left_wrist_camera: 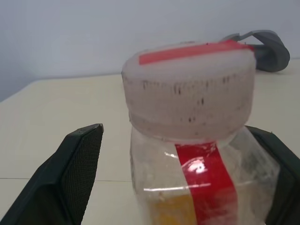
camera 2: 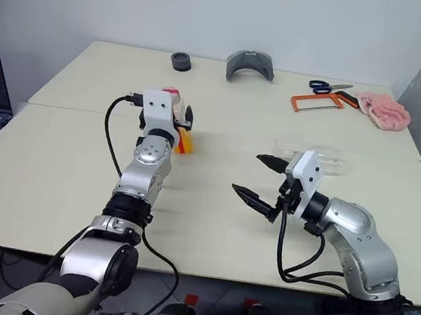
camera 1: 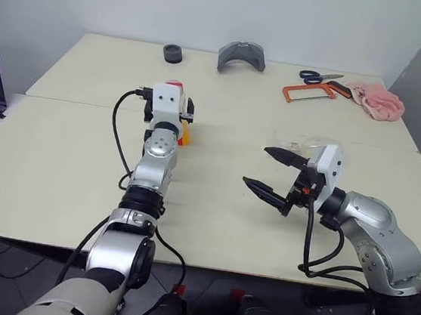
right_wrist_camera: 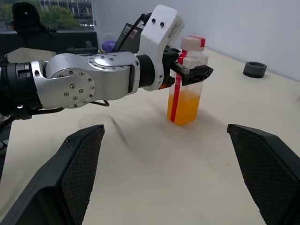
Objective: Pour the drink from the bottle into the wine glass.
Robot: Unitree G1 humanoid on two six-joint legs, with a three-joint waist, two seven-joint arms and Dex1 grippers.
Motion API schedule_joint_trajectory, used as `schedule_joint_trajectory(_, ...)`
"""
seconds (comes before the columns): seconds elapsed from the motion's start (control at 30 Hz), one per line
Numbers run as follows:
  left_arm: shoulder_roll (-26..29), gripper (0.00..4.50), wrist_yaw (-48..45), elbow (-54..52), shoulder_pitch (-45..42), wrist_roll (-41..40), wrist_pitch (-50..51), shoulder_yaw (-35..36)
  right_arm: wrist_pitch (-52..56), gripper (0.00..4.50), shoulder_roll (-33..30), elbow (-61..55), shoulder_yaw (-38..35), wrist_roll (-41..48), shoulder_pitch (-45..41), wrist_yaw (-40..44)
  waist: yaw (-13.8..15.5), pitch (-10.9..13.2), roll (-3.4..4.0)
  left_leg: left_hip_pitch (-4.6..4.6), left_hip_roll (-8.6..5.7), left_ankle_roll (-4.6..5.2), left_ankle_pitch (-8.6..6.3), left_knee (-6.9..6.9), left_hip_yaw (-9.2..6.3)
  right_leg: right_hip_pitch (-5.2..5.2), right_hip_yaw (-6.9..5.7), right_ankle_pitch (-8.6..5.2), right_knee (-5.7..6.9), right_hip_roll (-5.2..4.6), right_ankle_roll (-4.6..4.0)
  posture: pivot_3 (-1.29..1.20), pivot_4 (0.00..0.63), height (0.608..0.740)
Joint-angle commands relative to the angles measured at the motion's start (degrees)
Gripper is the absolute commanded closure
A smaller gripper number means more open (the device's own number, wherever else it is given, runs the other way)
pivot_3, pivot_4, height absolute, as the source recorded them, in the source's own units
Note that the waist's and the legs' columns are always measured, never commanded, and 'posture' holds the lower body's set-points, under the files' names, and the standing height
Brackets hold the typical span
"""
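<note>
From the head camera you see the left gripper (camera 1: 187,117) reached out around the bottle (camera 1: 186,133) near the table's (camera 1: 81,158) centre, while the right gripper (camera 1: 270,172), at about 4 o'clock from it, gapes wide and empty just before the wine glass (camera 1: 307,145). Your left wrist view shows both fingers (left_wrist_camera: 70,173) flanking the capped bottle, spread, no squeeze evident. Your right wrist view shows the drink (right_wrist_camera: 185,107) filling the upright bottle's lower part.

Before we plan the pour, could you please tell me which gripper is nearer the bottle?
Left. The left gripper has its open fingers on either side of the bottle; the right gripper hangs open well off to its side.
</note>
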Motion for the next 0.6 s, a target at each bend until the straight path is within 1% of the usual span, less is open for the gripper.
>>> schedule_joint_trajectory(0.03, -0.1, 0.02, 0.1, -0.7, -2.0, -0.1, -1.6, 0.1, -0.8, 0.00, -0.6, -0.9, -1.3, 0.0, -1.1, 0.1, 0.0, 0.0, 0.00, 0.00, 0.00, 0.00, 0.00, 0.00, 0.00, 0.00, 0.00, 0.00, 0.00, 0.00, 0.00, 0.00, 0.150, 0.740)
schedule_joint_trajectory(0.2, -0.3, 0.02, 0.0, -1.0, -1.9, 0.0, -1.8, -0.2, -0.8, 0.00, -0.7, -0.9, -1.4, 0.1, -1.0, 0.0, 0.0, 0.0, 0.00, 0.00, 0.00, -0.01, 0.01, 0.00, 0.00, 0.00, 0.00, 0.00, 0.00, 0.00, 0.00, 0.00, 0.150, 0.740)
schedule_joint_trajectory(0.3, -0.4, 0.59, -0.1, -1.2, -1.7, 0.0, -1.8, -0.3, -0.7, 0.00, -0.7, -0.9, -1.5, 0.1, -1.0, 0.1, 0.0, 0.0, 0.00, 0.00, 0.00, -0.01, 0.01, 0.00, -0.01, 0.00, 0.00, 0.00, 0.00, 0.00, 0.00, 0.00, 0.150, 0.740)
schedule_joint_trajectory(0.47, -0.5, 2.22, -0.3, -1.5, -1.5, 0.0, -1.6, -0.3, -0.7, 0.00, -0.7, -0.8, -1.4, 0.1, -1.0, 0.2, 0.0, 0.0, 0.00, 0.00, 0.00, -0.01, 0.01, 0.00, 0.00, 0.00, 0.00, 0.00, 0.00, 0.00, 0.00, 0.00, 0.150, 0.740)
schedule_joint_trajectory(0.5, -0.5, 2.36, -0.3, -1.5, -1.4, -0.1, -1.6, -0.3, -0.7, 0.00, -0.7, -0.8, -1.4, 0.1, -1.0, 0.2, 0.0, 0.0, 0.00, 0.00, 0.00, -0.01, 0.01, 0.00, 0.00, 0.00, 0.00, 0.00, 0.00, 0.00, 0.00, 0.00, 0.150, 0.740)
schedule_joint_trajectory(0.6, -0.6, 2.36, -0.3, -1.6, -1.2, -0.1, -1.6, -0.2, -0.8, 0.00, -0.7, -0.8, -1.4, 0.1, -1.1, 0.2, 0.0, 0.0, 0.00, 0.00, 0.00, -0.01, 0.01, 0.00, 0.00, 0.00, 0.00, 0.00, 0.00, 0.00, 0.00, 0.00, 0.150, 0.740)
